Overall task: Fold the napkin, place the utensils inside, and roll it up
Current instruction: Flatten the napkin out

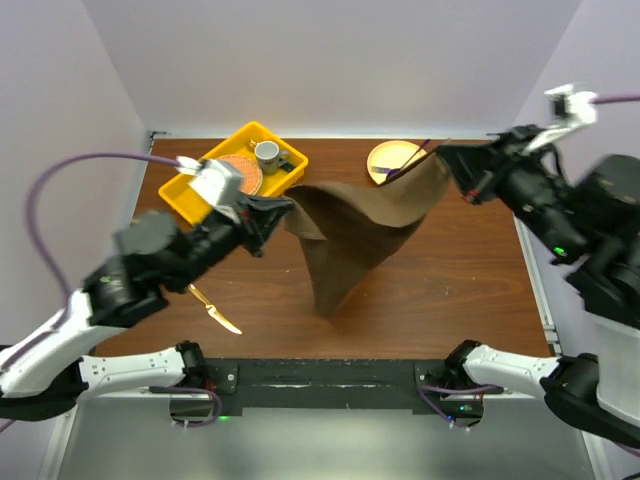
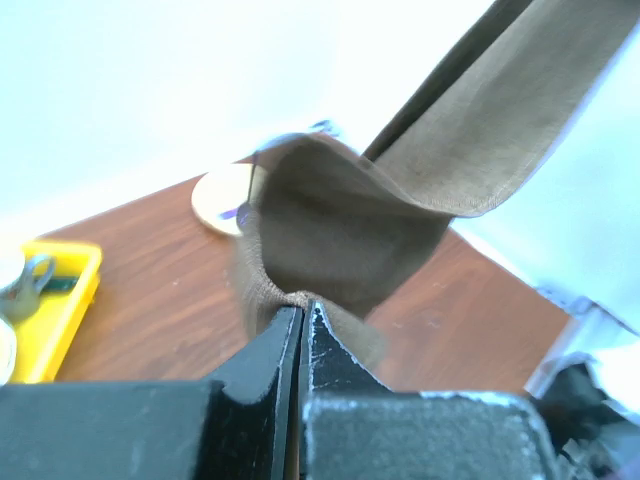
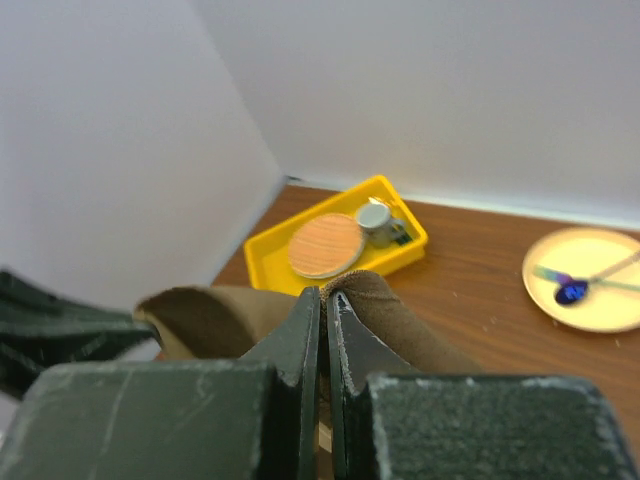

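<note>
The olive-brown napkin (image 1: 365,235) hangs in the air above the table, stretched between my two grippers, its lower tip drooping toward the tabletop. My left gripper (image 1: 283,213) is shut on its left corner; the cloth (image 2: 350,225) bunches at the closed fingertips (image 2: 302,312). My right gripper (image 1: 452,165) is shut on the right corner, with cloth (image 3: 390,305) folded over its fingertips (image 3: 325,297). A gold-coloured utensil (image 1: 215,310) lies on the table near the front left, partly under my left arm.
A yellow tray (image 1: 195,195) at the back left holds a round orange mat (image 3: 325,245) and a small grey cup (image 3: 375,218). A pale yellow plate (image 1: 385,160) at the back centre carries a dark blue spoon (image 3: 570,292) and a teal-handled utensil.
</note>
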Action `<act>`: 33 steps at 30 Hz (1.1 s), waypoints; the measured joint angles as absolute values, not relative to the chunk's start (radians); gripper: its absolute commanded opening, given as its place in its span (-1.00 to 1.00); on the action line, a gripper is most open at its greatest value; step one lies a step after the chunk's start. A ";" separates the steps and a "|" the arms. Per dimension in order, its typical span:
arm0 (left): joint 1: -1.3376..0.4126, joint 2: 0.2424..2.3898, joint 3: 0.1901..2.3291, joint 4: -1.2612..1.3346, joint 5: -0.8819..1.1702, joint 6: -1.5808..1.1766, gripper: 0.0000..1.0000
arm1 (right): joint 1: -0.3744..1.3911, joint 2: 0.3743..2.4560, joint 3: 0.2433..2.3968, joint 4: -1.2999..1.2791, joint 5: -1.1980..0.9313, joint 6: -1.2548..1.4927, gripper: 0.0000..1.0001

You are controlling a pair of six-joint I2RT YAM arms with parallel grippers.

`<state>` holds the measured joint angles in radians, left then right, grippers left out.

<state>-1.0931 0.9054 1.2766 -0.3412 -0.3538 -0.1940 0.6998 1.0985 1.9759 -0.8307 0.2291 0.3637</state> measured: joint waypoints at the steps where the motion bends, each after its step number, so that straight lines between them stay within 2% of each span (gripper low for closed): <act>1: -1.093 0.901 1.340 -0.383 -0.325 -0.189 -1.00 | 0.700 1.091 2.005 -0.844 0.201 0.350 -1.00; 6: -1.093 0.886 1.617 -0.547 -0.221 -0.172 -1.00 | 0.700 1.000 2.096 -0.861 -0.007 0.321 -1.00; 11: -1.093 0.857 1.698 -0.590 -0.198 -0.175 -1.00 | 0.701 0.867 2.083 -0.829 -0.121 0.364 -1.00; 15: -1.093 0.865 1.671 -0.614 -0.304 -0.197 -1.00 | 0.700 0.803 2.032 -0.846 0.023 0.443 -1.00; 19: -1.048 0.959 1.585 -0.658 -0.495 -0.210 -1.00 | 0.700 0.809 1.862 -0.908 0.318 0.525 -1.00; 21: -0.960 1.070 1.538 -0.664 -0.519 -0.216 -1.00 | 0.700 0.855 1.749 -0.927 0.437 0.542 -1.00; 24: -0.799 1.259 1.427 -0.615 -0.487 -0.212 -1.00 | 0.695 1.040 1.571 -0.907 0.603 0.556 -1.00; 27: -0.671 1.498 1.370 -0.600 -0.456 -0.191 -1.00 | 0.665 1.253 1.425 -0.833 0.663 0.551 -1.00; 30: -0.582 1.744 1.388 -0.585 -0.429 -0.171 -1.00 | 0.600 1.464 1.327 -0.765 0.637 0.530 -1.00; 32: -0.538 1.896 1.461 -0.611 -0.429 -0.169 -0.98 | 0.540 1.598 1.315 -0.719 0.631 0.504 -0.62; 33: -0.520 1.968 1.518 -0.625 -0.432 -0.168 -0.86 | 0.514 1.663 1.327 -0.702 0.629 0.493 -0.51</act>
<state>-0.5198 1.9678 1.5177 -0.6250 -0.4320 -0.1684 0.5140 1.6630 1.3266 -0.7025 0.6289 0.4934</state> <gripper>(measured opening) 0.018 0.064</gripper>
